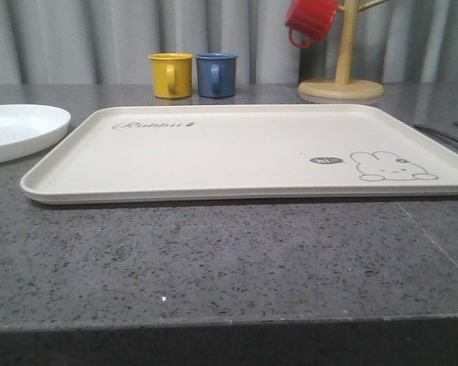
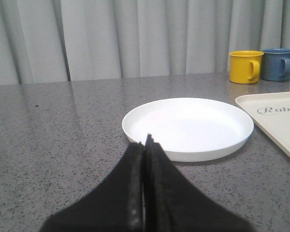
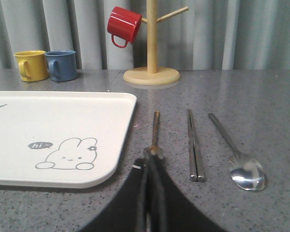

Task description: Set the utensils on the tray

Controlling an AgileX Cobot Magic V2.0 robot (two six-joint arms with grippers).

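The cream tray (image 1: 214,152) with the rabbit drawing lies flat in the middle of the table; its bare surface holds nothing. Right of the tray (image 3: 63,116), on the grey table, lie a silver fork (image 3: 155,128), a pair of chopsticks (image 3: 193,140) and a spoon (image 3: 241,166), side by side. My right gripper (image 3: 152,159) is shut and empty, just in front of the fork's near end, which its tips partly hide. My left gripper (image 2: 146,142) is shut and empty, close to a white plate (image 2: 188,125), left of the tray (image 2: 280,121).
A yellow mug (image 1: 171,75) and a blue mug (image 1: 216,74) stand behind the tray. A wooden mug tree (image 1: 341,84) with a red mug (image 1: 311,19) hanging on it stands at the back right. The white plate (image 1: 15,130) sits at the left edge.
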